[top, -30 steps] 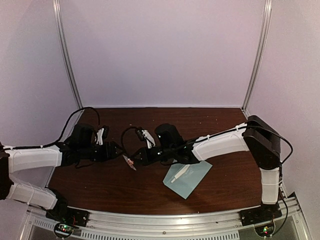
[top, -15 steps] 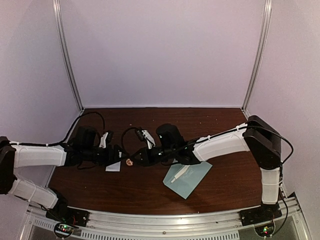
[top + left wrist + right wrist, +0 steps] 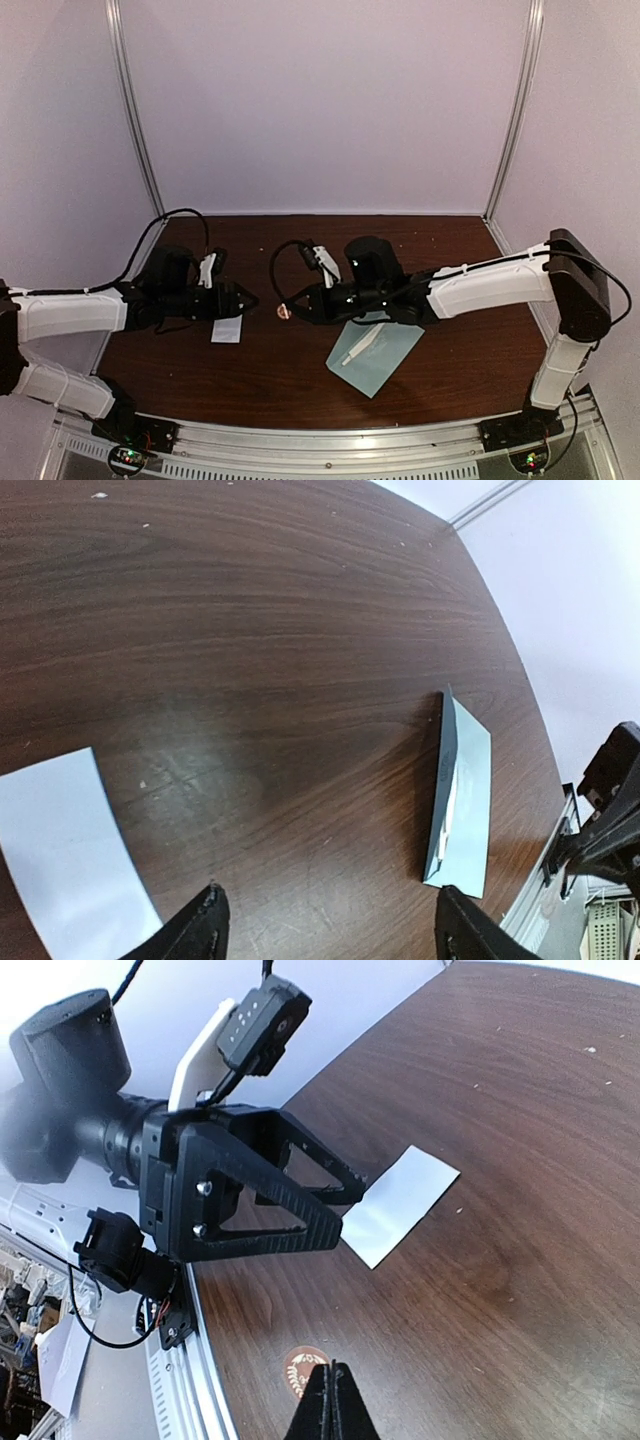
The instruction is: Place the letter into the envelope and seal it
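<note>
The pale teal envelope [image 3: 378, 357] lies flat at the front right of the table, with a white paper [image 3: 358, 348] showing at its raised flap. It also shows in the left wrist view [image 3: 467, 790]. My right gripper [image 3: 292, 310] is shut on a small round brown seal sticker [image 3: 284, 312], held just left of the envelope. In the right wrist view the sticker [image 3: 303, 1370] sits at the closed gripper [image 3: 333, 1372]. My left gripper [image 3: 243, 299] is open and empty, facing the right one, its jaws wide apart in its own view [image 3: 335, 935].
A small white sticker backing strip [image 3: 228, 331] lies flat on the brown table [image 3: 300, 385] under the left gripper. It also shows in the left wrist view [image 3: 62, 860] and the right wrist view [image 3: 400, 1205]. White walls and metal posts enclose the table.
The two grippers pulled apart. The left gripper let go of the white strip, which dropped onto the table. The right gripper drew back to the right with the round sticker.
</note>
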Controlling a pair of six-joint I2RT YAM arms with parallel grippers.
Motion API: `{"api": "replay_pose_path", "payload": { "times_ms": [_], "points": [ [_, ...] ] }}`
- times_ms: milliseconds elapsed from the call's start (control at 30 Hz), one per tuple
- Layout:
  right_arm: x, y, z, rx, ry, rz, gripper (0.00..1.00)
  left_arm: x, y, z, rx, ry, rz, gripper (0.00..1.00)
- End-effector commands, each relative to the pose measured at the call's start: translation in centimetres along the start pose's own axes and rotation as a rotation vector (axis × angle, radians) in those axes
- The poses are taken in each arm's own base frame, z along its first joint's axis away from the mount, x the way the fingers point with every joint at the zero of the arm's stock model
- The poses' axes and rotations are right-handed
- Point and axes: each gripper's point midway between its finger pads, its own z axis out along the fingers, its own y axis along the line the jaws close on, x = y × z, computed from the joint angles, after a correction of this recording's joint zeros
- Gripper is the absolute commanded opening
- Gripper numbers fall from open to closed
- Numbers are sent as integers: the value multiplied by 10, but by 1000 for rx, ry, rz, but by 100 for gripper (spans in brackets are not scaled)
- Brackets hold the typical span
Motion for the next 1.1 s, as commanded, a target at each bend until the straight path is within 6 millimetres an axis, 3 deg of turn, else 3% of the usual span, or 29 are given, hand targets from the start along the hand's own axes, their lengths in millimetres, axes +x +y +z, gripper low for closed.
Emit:
{"api": "replay_pose_path", "payload": {
  "times_ms": [0, 133, 267, 500, 733, 1067],
  "points": [
    [-16, -24, -42, 118, -75, 0, 0, -16, -40, 19, 58, -22, 126, 70],
    [-18, -49, -81, 209, -118, 24, 0, -5, -68, 50, 80, 43, 179, 55],
    [-18, -75, -115, 280, -155, 52, 0, 6, -89, 80, 106, 94, 202, 47],
    [-10, -111, -153, 347, -184, 101, 0, 26, -110, 118, 200, 175, 169, 38],
    [-4, -128, -174, 350, -219, 157, 0, 43, -99, 148, 164, 246, 155, 30],
    [0, -130, -178, 329, -230, 177, 0, 64, -86, 169, 153, 327, 154, 28]
  ]
}}
